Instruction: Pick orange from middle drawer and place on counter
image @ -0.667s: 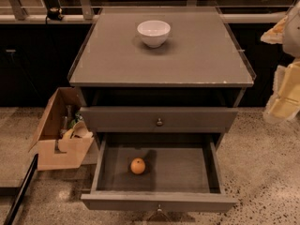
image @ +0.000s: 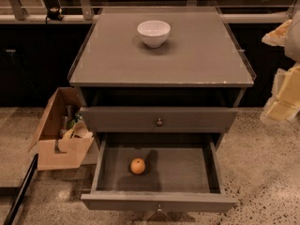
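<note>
Gripper (image: 286, 95): at the right-hand edge of the view, held beside the cabinet higher than the counter surface, over the speckled floor (image: 262, 172). Its yellowish fingers and part of its pale body show. The jaws are apart. Nothing is seen touching them.

Orange (image: 137, 166): well apart from the jaws, lower and far to their left as seen from here. It lies on the floor of the middle drawer (image: 187, 202), left of centre and nearer the front panel than the back.

Middle drawer: pulled fully out, well below the jaws. The upper drawer is shut, and its knob (image: 159, 122) shows.

Counter surface (image: 201, 60): below and left of the jaws. A white bowl (image: 153, 33) stands upright near its far edge.

Cardboard box (image: 56, 149): open, on the floor on the far side of the cabinet from the jaws, with items inside.
</note>
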You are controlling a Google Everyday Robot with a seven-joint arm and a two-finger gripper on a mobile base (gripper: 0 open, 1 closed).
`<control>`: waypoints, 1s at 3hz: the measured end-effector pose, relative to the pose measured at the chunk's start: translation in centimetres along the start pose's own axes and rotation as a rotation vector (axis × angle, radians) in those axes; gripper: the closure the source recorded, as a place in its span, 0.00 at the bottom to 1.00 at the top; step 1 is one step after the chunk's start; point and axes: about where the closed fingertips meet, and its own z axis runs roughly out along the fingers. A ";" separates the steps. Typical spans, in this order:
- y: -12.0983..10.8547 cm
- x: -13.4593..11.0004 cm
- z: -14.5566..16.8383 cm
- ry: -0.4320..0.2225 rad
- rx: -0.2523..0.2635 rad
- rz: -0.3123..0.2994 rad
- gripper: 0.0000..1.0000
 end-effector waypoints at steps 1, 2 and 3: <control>1.4 0.6 1.6 -0.141 0.037 0.079 0.00; 1.7 0.5 3.9 -0.281 0.082 0.143 0.00; 1.0 -0.2 6.1 -0.391 0.112 0.174 0.00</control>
